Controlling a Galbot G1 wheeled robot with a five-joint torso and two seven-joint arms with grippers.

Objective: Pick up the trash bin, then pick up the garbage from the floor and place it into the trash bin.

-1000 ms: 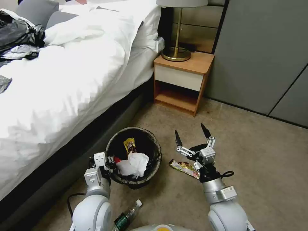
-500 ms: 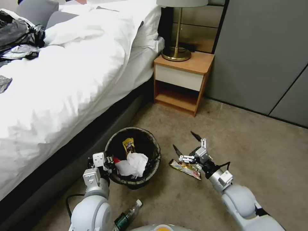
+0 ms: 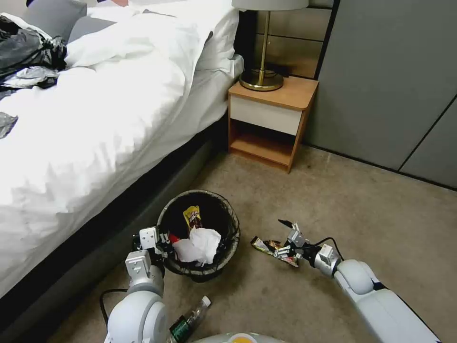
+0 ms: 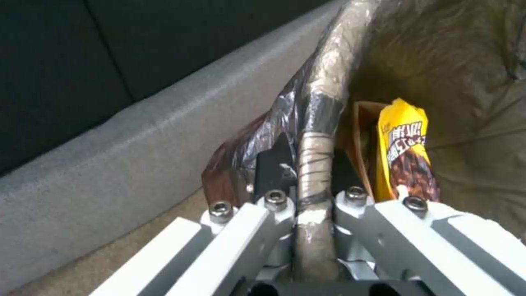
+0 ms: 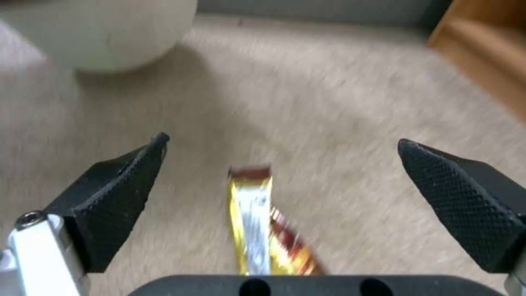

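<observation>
- The trash bin (image 3: 199, 233) stood on the carpet beside the bed base, at about seven o'clock in the head view, with the bottle (image 3: 188, 320) lying near it at six o'clock.
- The left gripper (image 4: 315, 172) was clamped on the bin's rim, one finger outside the folded dark liner and one inside, at the bin's eight o'clock edge.
- Inside the bin lay a yellow snack wrapper (image 4: 404, 154), a white tissue wad (image 3: 200, 244) and a bit of red; a tan paper piece sat just beside the yellow wrapper.
- The right gripper (image 5: 285, 193) was low over the carpet at the bin's three o'clock side, its jaws spread wide with black pads (image 5: 118, 193) on either flank of the gold-and-red wrapper (image 5: 263, 230).
- That wrapper lay flat on the floor, apart from the bin, with its near end running under the gripper's palm.
- The step in hand appeared to be the pick of this floor wrapper, with the bin already gripped.
- The next move would probably call for lowering until the pads met the carpet on either side of the thin foil, then pinching across its narrow width.
- A flat wrapper may slip from the tips, so a firm, centred pinch seemed needed before carrying it over the bin's mouth.
</observation>
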